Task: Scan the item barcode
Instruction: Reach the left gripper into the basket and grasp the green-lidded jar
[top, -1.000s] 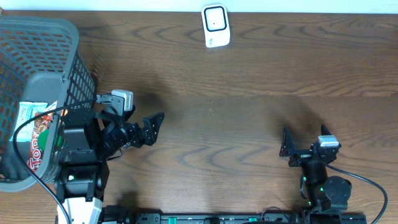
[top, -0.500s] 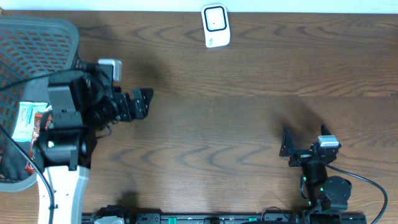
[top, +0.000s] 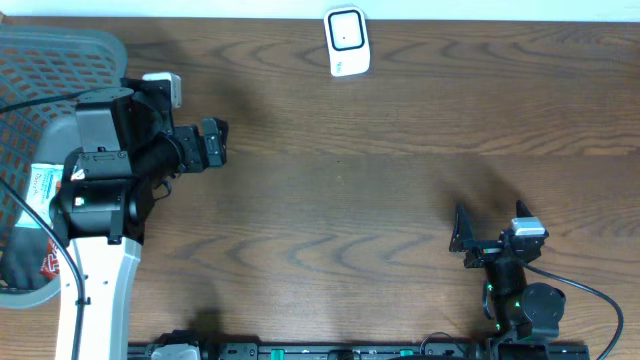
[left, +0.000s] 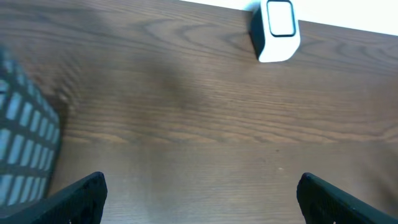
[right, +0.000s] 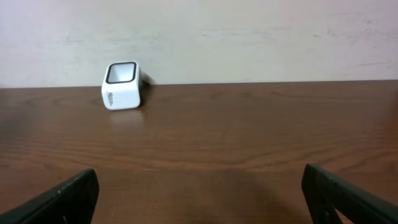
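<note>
The item, a white and red snack packet (top: 42, 188), lies in the grey mesh basket (top: 60, 60) at the left, partly hidden by my left arm. The white barcode scanner (top: 347, 42) stands at the table's far edge, and shows as the scanner (left: 278, 30) in the left wrist view and the scanner (right: 122, 84) in the right wrist view. My left gripper (top: 222, 142) hovers open and empty just right of the basket, pointing right. My right gripper (top: 460, 232) rests open and empty near the front right. Bare wood lies between both pairs of fingers.
The basket wall (left: 25, 143) fills the left edge of the left wrist view. A pale wall (right: 249, 31) rises behind the table's far edge. Cables trail from both arm bases along the front edge.
My left arm has swung from the front left toward the far side, carrying its open gripper up beside the basket. The right arm has not moved.
</note>
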